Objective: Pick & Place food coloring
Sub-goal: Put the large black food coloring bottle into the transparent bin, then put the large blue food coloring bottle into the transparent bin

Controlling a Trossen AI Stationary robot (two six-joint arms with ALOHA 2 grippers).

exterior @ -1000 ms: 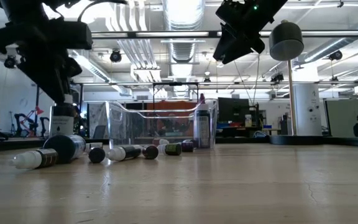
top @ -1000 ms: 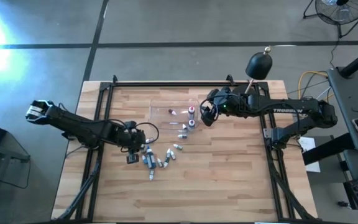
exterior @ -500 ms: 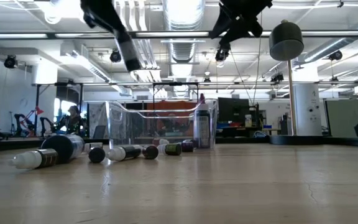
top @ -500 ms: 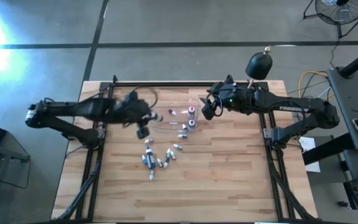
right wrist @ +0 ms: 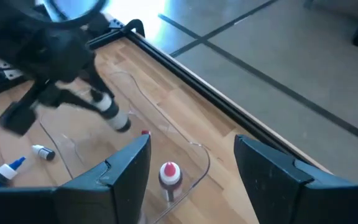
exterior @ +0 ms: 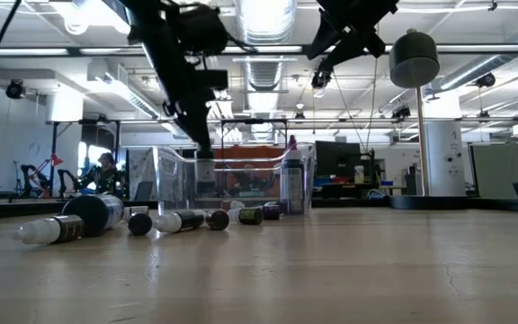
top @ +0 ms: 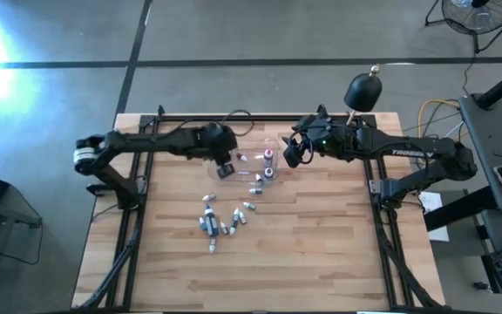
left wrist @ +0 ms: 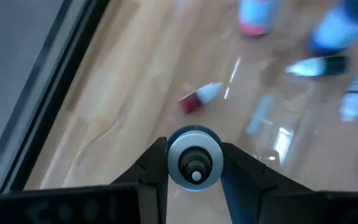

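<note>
My left gripper [left wrist: 194, 163] is clamped on one bottle [left wrist: 194, 158], cap up, hanging over the tray [top: 277, 141] near its left end. The right gripper [right wrist: 191, 174] sits spread wide and empty above the tray's right end.

Loose bottles [top: 220, 222] lie on the table [top: 321, 253] in front of the tray; a few more are inside it.

Risks:
- Grip is on the round body only, so it could twist or slip before release.
- I'm probably inside the tray wall, but the low view isn't conclusive. Drop short and it lands outside.
- Dropping from height, it may bounce or knock the red-capped one [right wrist: 169, 172] over.
</note>
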